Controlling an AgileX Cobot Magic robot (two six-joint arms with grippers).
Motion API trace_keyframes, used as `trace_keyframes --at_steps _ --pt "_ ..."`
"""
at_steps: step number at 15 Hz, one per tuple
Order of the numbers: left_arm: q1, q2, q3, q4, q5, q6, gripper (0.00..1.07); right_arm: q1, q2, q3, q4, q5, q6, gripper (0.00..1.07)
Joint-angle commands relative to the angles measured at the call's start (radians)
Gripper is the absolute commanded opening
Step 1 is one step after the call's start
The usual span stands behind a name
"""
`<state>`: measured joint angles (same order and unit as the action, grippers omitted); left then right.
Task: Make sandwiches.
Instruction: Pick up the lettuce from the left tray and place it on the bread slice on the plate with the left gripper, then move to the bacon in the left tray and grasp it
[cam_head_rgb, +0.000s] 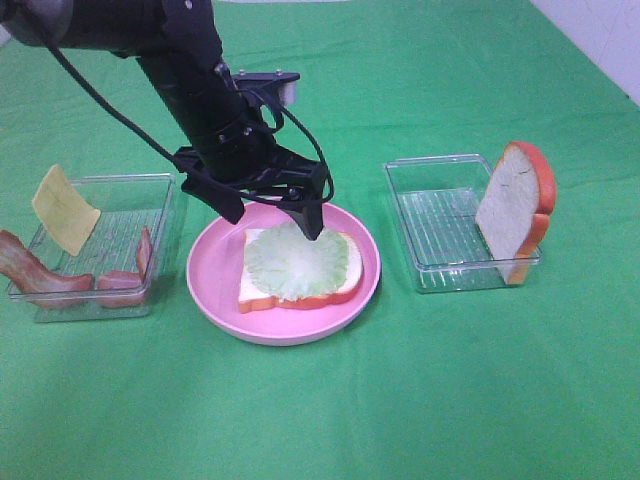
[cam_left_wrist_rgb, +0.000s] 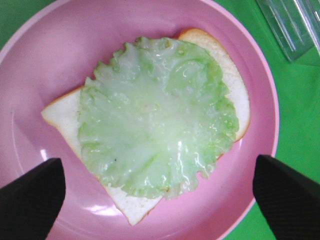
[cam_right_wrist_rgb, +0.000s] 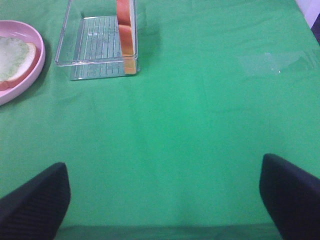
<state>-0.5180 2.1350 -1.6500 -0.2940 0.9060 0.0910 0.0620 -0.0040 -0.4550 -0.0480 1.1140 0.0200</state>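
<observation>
A white bread slice (cam_head_rgb: 350, 262) with a pale green lettuce leaf (cam_head_rgb: 295, 262) on top lies on the round pink plate (cam_head_rgb: 215, 280). My left gripper (cam_head_rgb: 272, 215) hangs open and empty just above the lettuce; in the left wrist view the lettuce (cam_left_wrist_rgb: 155, 117) lies on the bread (cam_left_wrist_rgb: 235, 85), between the spread fingers (cam_left_wrist_rgb: 30, 200). A second bread slice (cam_head_rgb: 515, 210) leans upright in the right tray (cam_head_rgb: 440, 225). A yellow cheese square (cam_head_rgb: 65, 210) and bacon strips (cam_head_rgb: 30, 270) are in the left tray (cam_head_rgb: 150, 215). My right gripper (cam_right_wrist_rgb: 162, 200) is open over bare cloth.
The table is covered by a green cloth (cam_head_rgb: 450, 380). The right wrist view shows the right tray (cam_right_wrist_rgb: 95, 50) with the upright bread slice (cam_right_wrist_rgb: 125, 30) and the plate's rim (cam_right_wrist_rgb: 40, 55) beyond the gripper. A white wall edge (cam_head_rgb: 600, 30) borders the back right.
</observation>
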Motion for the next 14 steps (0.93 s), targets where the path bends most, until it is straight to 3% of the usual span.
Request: trace_keyframes --at_steps 1,5,8,12,14 --pt "-0.003 -0.027 -0.066 0.014 0.112 -0.018 1.02 -0.001 -0.024 0.003 -0.002 -0.013 -0.004 0.99" --pt "-0.003 -0.034 -0.196 0.03 0.419 -0.091 1.02 -0.001 -0.024 0.003 -0.002 -0.013 -0.004 0.99" --pt "-0.003 -0.108 -0.193 0.05 0.416 -0.14 1.02 -0.001 -0.024 0.003 -0.002 -0.013 -0.004 0.99" --pt "-0.003 -0.328 0.028 0.086 0.416 -0.21 1.01 -0.001 -0.024 0.003 -0.002 -0.013 -0.004 0.99" --pt "-0.003 -0.433 0.091 0.129 0.413 -0.201 1.01 -0.001 -0.024 0.003 -0.002 -0.013 -0.004 0.99"
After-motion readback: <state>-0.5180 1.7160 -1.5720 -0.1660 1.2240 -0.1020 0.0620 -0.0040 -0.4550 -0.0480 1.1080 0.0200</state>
